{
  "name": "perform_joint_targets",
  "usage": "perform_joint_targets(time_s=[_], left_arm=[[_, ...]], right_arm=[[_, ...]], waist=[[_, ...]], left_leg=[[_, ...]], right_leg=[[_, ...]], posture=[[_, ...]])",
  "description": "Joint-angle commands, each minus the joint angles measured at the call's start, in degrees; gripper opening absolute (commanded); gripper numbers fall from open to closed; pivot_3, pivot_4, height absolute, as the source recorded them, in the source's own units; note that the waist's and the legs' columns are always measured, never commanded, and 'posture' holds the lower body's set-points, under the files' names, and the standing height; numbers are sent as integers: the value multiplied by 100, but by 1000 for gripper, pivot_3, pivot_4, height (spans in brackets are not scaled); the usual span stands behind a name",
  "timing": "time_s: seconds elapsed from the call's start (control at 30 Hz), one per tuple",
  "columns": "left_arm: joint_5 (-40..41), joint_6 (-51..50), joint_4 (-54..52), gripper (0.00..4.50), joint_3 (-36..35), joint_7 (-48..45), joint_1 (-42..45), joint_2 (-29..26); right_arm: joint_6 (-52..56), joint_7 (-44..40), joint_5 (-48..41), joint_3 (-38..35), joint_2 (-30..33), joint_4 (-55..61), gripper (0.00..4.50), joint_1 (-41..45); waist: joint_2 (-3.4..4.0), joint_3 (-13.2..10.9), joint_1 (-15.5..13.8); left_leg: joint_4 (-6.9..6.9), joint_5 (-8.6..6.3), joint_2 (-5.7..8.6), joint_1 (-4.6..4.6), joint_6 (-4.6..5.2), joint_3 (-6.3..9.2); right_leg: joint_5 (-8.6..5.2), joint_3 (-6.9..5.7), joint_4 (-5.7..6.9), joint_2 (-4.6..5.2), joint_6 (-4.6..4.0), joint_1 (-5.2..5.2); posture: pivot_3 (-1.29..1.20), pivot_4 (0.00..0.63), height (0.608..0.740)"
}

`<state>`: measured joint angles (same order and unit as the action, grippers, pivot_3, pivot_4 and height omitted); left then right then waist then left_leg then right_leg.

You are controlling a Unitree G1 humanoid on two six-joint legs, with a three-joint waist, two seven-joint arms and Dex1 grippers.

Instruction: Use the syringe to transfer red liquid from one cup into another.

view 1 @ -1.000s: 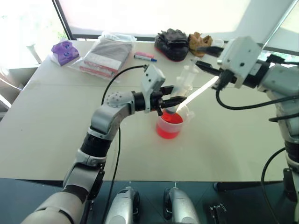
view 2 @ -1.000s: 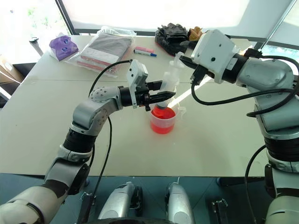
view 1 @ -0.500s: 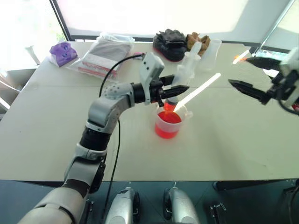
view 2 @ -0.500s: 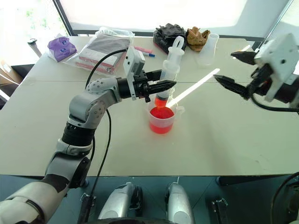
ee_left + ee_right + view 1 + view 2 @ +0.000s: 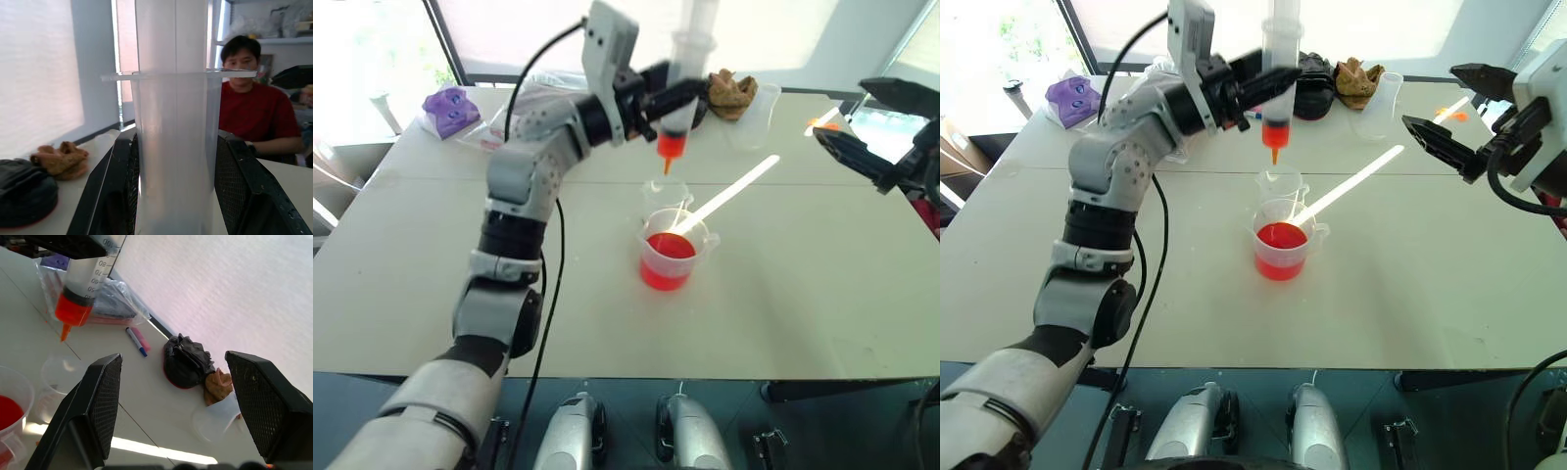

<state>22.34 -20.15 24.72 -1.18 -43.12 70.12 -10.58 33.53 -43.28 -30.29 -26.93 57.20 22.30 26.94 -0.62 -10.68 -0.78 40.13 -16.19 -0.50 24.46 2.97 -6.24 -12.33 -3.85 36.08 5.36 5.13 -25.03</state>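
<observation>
Left eye view: syringe [image 5: 680,93] upright, clamped in my left gripper [image 5: 658,101], tip directly above small beaker [image 5: 666,195]; right gripper [image 5: 862,127] empty, fingers apart, well aside.

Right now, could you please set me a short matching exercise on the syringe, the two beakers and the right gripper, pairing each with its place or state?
Things:
1. syringe
2. handled beaker
3. smaller beaker
4. right gripper

Place or state:
A. standing on the table with no liquid in it
B. open and holding nothing
C. held upright in the shut left gripper, orange tip down
D. partly filled with red liquid

Pairs: 1-C, 2-D, 3-A, 4-B
</observation>
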Motion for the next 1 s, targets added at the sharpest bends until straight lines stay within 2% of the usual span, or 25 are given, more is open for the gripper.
perform_joint_targets(time_s=[0.03, 0.2, 0.37, 0.7, 1.0], left_arm=[[-275, 859, 799, 1620, 28, -106, 227, 192], [-587, 1673, 2045, 1620, 40, -188, 319, 487], [-575, 1867, 2682, 1620, -129, -347, 365, 660], [-735, 2060, 2715, 1620, -79, -487, 287, 713], [-695, 1909, 2370, 1620, -42, -747, 87, 713]], right_arm=[[-204, 169, 60, 87, -35, 58, 3486, 212], [-349, 421, 132, 324, -101, 226, 3486, 446], [-791, 815, 536, 921, -459, -41, 3486, 1139], [-2166, 723, 1856, 2429, -1207, -1438, 3486, 2470], [-3647, 456, 2673, 2886, -1474, -3195, 3486, 3146]], waist=[[1, 0, 0], [-2, -2, 4], [-3, -2, 20], [-2, -1, 15], [-2, -2, 26]], left_leg=[[-1, 0, 1, 1, 1, -2], [0, -1, 0, 4, 2, -4], [-2, -2, -1, 7, 4, -6], [-3, -2, -2, 9, 3, -10], [-3, 14, 0, 11, -24, -17]], right_leg=[[0, 0, -1, 1, 0, -1], [1, 0, -1, 2, 1, -4], [1, 0, 0, 2, 1, -12], [1, -1, 3, 1, 2, -15], [1, 1, 0, 1, 3, -14]], posture=[[0, 150, 740], [0, 150, 740], [0, 150, 740], [0, 150, 740], [0, 150, 740]])
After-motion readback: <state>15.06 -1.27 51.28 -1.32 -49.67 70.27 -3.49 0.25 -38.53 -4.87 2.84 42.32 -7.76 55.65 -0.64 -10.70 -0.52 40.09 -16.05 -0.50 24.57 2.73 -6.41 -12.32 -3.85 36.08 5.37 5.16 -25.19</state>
